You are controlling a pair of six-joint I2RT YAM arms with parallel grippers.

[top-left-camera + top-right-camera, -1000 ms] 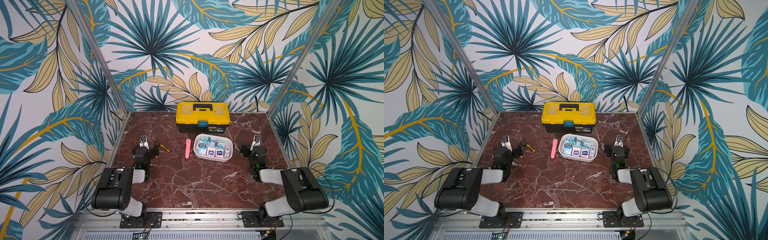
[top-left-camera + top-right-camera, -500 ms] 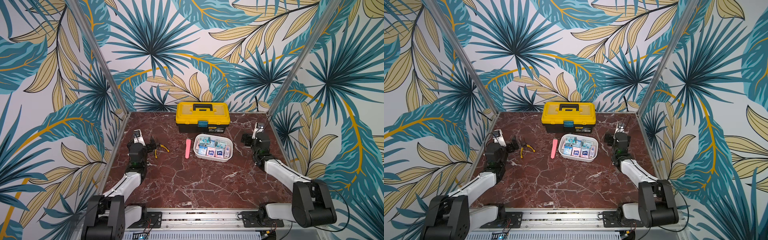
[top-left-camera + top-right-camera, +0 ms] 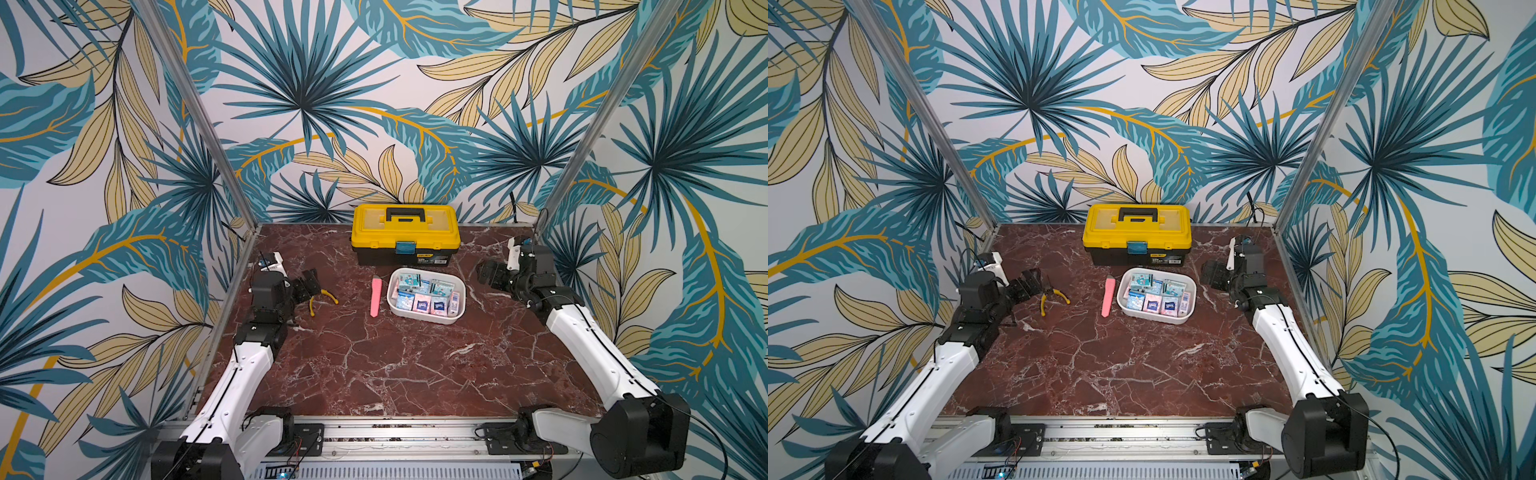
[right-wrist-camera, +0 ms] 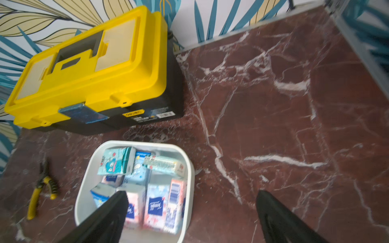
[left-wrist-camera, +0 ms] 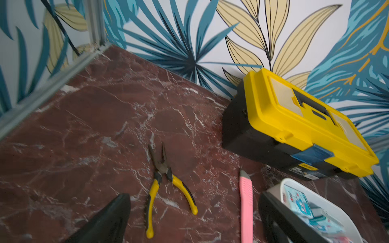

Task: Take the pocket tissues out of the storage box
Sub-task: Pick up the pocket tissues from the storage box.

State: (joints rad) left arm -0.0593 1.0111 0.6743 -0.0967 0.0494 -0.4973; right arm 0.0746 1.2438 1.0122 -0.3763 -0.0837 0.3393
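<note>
**Both grippers wide open, tissues all inside the box**

The storage box, a white low-walled tub, stands on the red marble table just in front of the yellow-and-black toolbox, which sits against the back wall. The pocket tissues all lie inside the box. They are pink, light-blue and teal packs, and in the right wrist view those nearer the toolbox lean against one another. A pink utility knife lies on the table just beside the box's left side, not touching it. The yellow-handled pliers lie farther left.

The left gripper is close to the pliers. Its jaws are spread fully apart with nothing between them. In the left wrist view its black fingers frame the pliers and the knife.

The right gripper is to the right of the box, pointing toward it. In both top views a strip of bare table separates the two. Its jaws are likewise spread fully apart and hold nothing. In the right wrist view one of its fingers overlaps the near end of the box. That view alone does not show how high above the table the gripper is.
</note>
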